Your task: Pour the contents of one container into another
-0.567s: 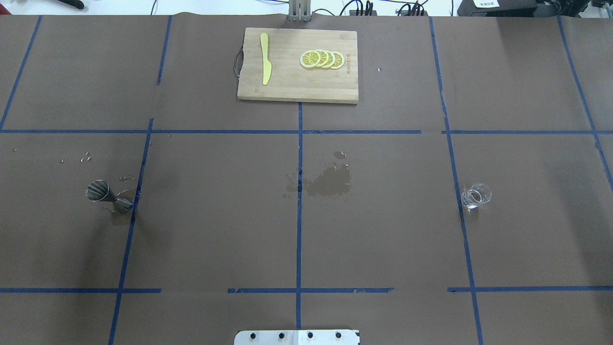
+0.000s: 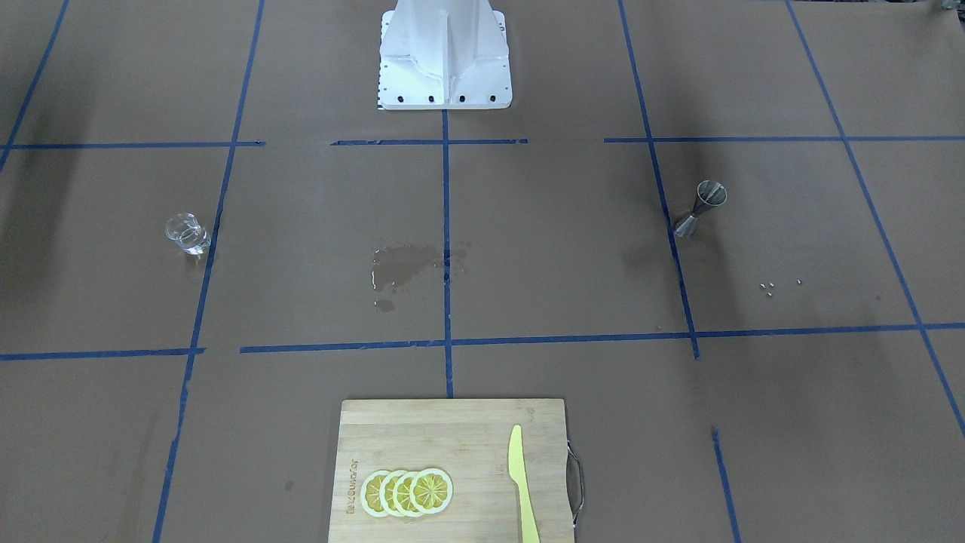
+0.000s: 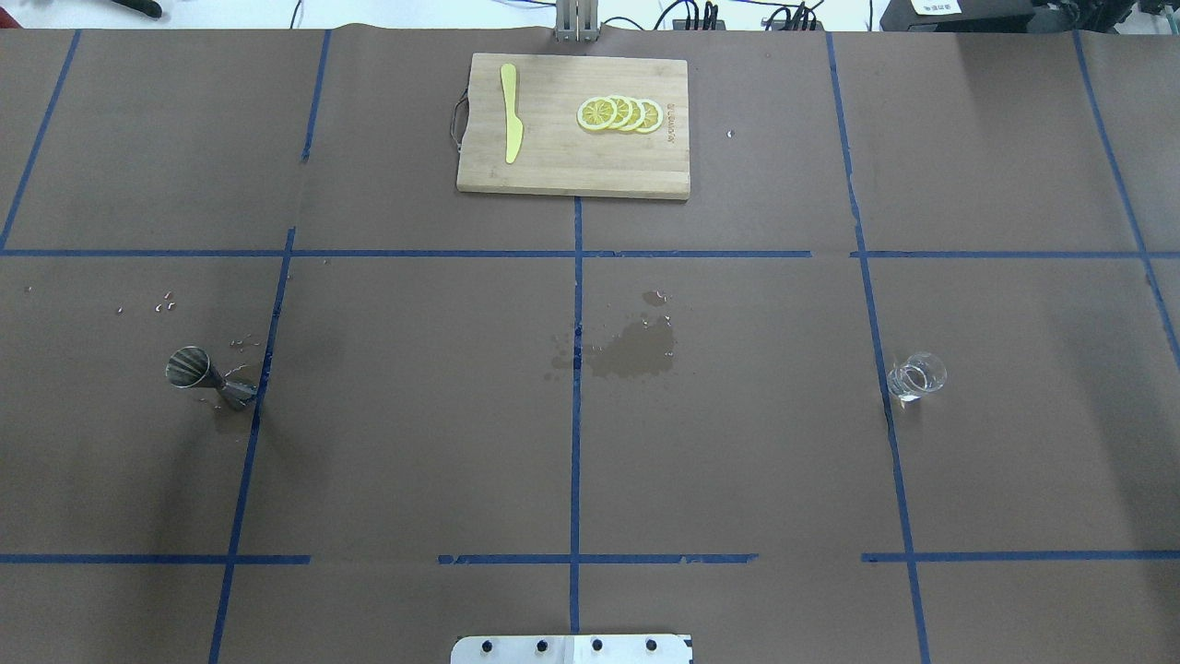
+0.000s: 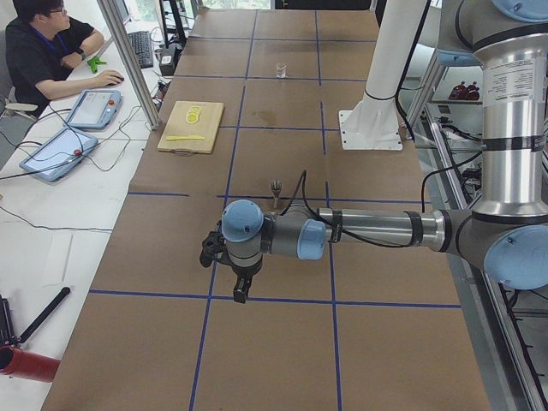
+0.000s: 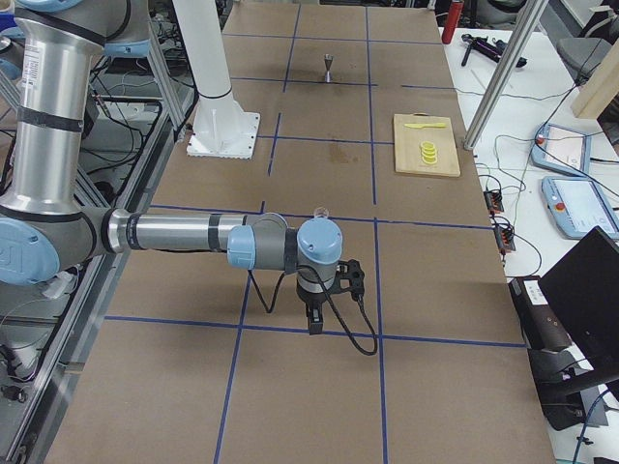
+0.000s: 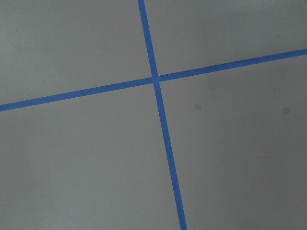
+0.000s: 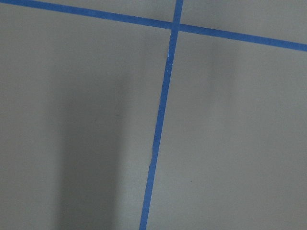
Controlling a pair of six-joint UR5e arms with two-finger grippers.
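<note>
Nothing on the desk (image 3: 415, 443) has shifted against the earlier overhead frame; cup, jigger and board sit as they sat.

Nearest the side cameras, both arms hang low toward the desk's two ends, outside the overhead frame. We see the left hand (image 4: 241, 295) and the right hand (image 5: 315, 327) only in those side views, so we cannot tell whether either is spread or pressed together. We see nothing held.

Mid-desk: glass cup (image 3: 916, 376) upright on the robot's right and steel jigger (image 3: 205, 376) upright on its left, well apart, with a wet patch (image 3: 631, 350) between them.

Farthest: cutting board (image 3: 572, 166) with lemon slices (image 3: 619, 113) and yellow knife (image 3: 511, 112).

We judge the task at its start, with the reach not yet begun. The next move calls for the right hand to come to the cup, grip it level, and carry it across to the jigger.
</note>
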